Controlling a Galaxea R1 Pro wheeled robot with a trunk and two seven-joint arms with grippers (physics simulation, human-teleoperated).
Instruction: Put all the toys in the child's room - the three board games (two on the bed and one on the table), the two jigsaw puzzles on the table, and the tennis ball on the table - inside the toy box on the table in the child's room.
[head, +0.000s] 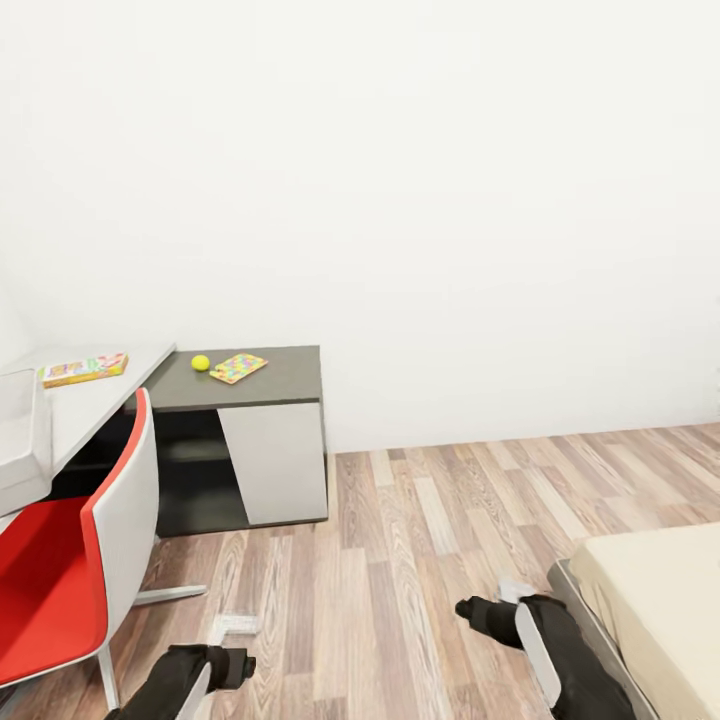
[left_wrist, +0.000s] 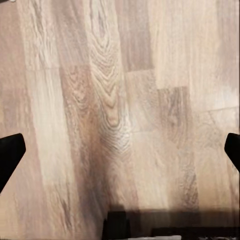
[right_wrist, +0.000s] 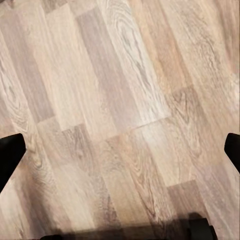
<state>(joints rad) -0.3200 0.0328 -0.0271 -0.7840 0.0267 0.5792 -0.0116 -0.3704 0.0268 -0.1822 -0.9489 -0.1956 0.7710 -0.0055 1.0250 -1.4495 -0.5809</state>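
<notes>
Tennis ball (head: 201, 362) on table (head: 290, 375) wing beside jigsaw puzzle (head: 238, 367): light, springy, rolls; pinch across its middle. Both grippers (left_wrist: 120, 150) (right_wrist: 120, 150) spread wide, empty, over floor (head: 420, 560).

Counts as seen in the head view:
- 1 board game (head: 84, 369), yellow-orange box, counted on the pale grey table (head: 100, 400) top.
- 1 jigsaw puzzle (head: 238, 367), multicoloured square, counted on the dark grey lower wing.
- 1 tennis ball (head: 201, 363), counted just beside the puzzle.
- 1 toy box (head: 22, 440), partly cut off at the frame edge.
- 1 chair (head: 70, 570), red seat, white shell.
- 1 bed (head: 655, 600), only a corner seen.
- 2 grippers counted: left gripper (head: 232, 630), right gripper (head: 510, 592).

Toys counted in total: 3.
</notes>
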